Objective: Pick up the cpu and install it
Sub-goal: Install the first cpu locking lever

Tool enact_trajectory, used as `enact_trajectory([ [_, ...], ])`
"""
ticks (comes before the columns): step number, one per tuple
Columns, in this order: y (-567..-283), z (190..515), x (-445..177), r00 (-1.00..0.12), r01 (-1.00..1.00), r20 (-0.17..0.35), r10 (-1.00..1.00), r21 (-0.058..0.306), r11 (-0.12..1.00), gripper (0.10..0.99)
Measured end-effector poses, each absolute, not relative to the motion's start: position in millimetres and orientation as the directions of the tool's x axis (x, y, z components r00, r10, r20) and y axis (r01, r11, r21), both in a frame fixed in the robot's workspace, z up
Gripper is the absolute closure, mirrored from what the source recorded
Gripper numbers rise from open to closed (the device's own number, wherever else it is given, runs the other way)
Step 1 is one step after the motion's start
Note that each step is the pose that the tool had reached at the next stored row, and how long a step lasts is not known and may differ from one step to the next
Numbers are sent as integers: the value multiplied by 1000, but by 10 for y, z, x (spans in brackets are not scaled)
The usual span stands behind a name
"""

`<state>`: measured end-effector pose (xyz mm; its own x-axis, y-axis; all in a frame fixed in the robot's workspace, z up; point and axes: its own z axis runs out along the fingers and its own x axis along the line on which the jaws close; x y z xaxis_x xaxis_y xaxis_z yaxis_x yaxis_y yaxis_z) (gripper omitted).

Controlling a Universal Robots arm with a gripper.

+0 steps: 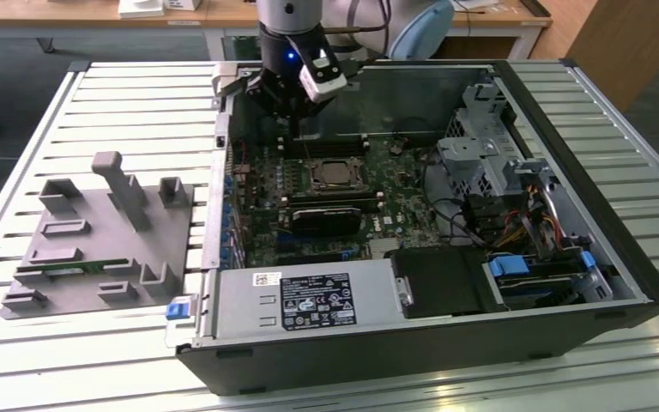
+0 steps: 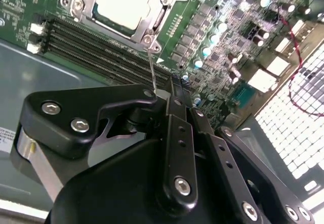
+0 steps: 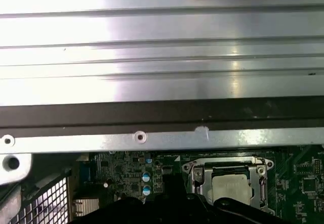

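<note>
Tool [image 1: 294, 129] hangs upper centre in the exterior view, fingers pressed together, holding nothing. The cpu [image 1: 332, 176] lies in its socket [image 1: 309, 163] just below. I'd judge it light, stiff, slick-topped and fragile underneath, so grip its edges.

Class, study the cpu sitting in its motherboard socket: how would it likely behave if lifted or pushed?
The cpu looks flat and metal-topped, so probably stiff, unlikely to roll. Being small and thin, it is likely light. Its smooth silvery top may be slippery, and the socket frame around it would probably block a sideways push.
</note>
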<state>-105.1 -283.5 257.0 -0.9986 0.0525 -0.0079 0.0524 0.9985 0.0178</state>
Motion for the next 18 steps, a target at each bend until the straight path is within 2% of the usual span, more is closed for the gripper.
enact_trajectory([
  [18,-2833,2538,-597,-999,51,-6,51,18,999,980],
])
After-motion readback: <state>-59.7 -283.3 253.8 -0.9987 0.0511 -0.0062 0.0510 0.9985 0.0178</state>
